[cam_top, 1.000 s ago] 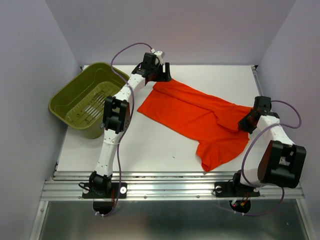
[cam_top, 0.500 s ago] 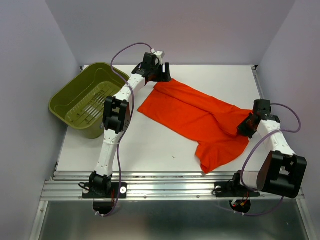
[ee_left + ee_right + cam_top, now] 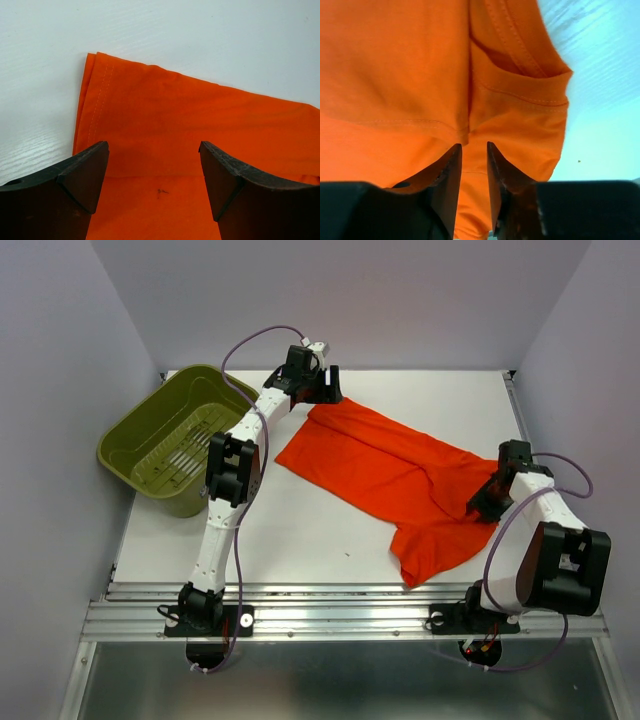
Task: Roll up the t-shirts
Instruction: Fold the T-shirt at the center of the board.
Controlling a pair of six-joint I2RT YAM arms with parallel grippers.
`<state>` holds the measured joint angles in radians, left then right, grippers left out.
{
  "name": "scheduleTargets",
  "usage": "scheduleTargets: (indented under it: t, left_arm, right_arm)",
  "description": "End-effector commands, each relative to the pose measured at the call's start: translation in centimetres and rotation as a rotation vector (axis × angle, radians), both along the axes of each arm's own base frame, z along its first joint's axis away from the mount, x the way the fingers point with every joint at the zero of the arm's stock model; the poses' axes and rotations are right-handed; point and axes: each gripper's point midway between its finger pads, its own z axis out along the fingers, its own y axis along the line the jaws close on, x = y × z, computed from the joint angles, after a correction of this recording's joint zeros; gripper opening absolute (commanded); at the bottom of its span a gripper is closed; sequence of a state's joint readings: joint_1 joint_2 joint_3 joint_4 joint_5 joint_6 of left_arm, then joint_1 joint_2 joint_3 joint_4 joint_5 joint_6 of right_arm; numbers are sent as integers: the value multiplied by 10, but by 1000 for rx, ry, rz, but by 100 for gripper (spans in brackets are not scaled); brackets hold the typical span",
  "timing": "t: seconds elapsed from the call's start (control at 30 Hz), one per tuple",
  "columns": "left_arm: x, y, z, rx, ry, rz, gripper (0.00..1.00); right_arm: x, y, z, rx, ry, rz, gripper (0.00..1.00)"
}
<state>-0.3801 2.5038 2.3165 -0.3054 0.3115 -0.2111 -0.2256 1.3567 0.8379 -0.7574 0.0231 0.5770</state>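
The orange-red t-shirt [image 3: 390, 465] lies spread diagonally across the white table, its near end folded into a flap. My left gripper [image 3: 325, 395] is open over the shirt's far corner. In the left wrist view the cloth [image 3: 200, 115] fills the space between and under the spread fingers of the left gripper [image 3: 154, 150]. My right gripper [image 3: 483, 505] is at the shirt's right edge. In the right wrist view the right gripper [image 3: 474, 147] has its fingers drawn close together on a fold of hemmed cloth [image 3: 395, 75].
The olive-green slotted basket [image 3: 150, 485] stands tilted at the left edge of the table, beside my left arm. The grey walls close in on the left, right and back. A metal rail runs along the near edge.
My right gripper has moved nearer and a little left along the shirt's right edge, and the cloth there has bunched slightly. The left arm has not moved.
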Motion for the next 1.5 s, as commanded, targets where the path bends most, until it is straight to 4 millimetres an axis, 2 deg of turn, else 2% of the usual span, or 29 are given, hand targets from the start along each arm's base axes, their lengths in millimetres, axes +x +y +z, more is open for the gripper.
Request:
scheduleTargets:
  t: [0.0,0.1,0.2,0.3,0.47,0.57,0.73,0.87,0.93,0.97,1.1,1.2,1.23,1.37,1.4,1.47]
  left_arm:
    - [-3,-12,37,-36,-62,-28,84]
    - [-7,-29,38,-46,-67,-55,84]
    - [-12,-48,34,-60,-67,-83,84]
    - [-16,-64,28,-79,-64,-106,84]
    - [-9,-71,10,-100,-61,-97,84]
    - [-6,-74,-2,-105,-56,-89,84]
    - [-1,-72,-28,-88,-26,-66,84]
    - [1,-58,-48,-39,6,-26,84]
    - [0,-49,-56,-16,25,-6,84]
    - [2,-39,-61,-1,34,17,84]
    - [12,-18,-66,9,51,73,84]
    - [20,-11,-66,-4,51,95,84]
    - [22,-9,-65,-9,49,100,84]
    - [32,-11,-67,-31,37,107,84]
    - [34,-13,-62,-41,25,106,84]
    - [36,-16,-57,-55,15,100,84]
  right_arm:
    - [25,-24,25,-119,-55,-51,38]
    - [50,-41,38,-165,-119,-108,41]
    - [89,-53,49,-159,-210,-154,41]
    - [119,-73,44,-175,-225,-190,39]
    - [153,-98,23,-190,-226,-239,36]
    - [158,-103,8,-183,-210,-258,35]
    - [157,-108,-31,-193,-142,-265,35]
    - [147,-109,-51,-211,-89,-264,34]
    - [144,-113,-55,-232,-76,-266,34]
    - [140,-114,-59,-241,-65,-267,35]
    - [145,-113,-69,-229,-67,-261,35]
    - [154,-113,-81,-216,-61,-260,35]
    - [164,-117,-78,-220,-81,-265,35]
    - [180,-127,-79,-245,-92,-281,35]
    - [182,-128,-78,-250,-94,-283,35]
    - [191,-129,-69,-244,-123,-280,35]
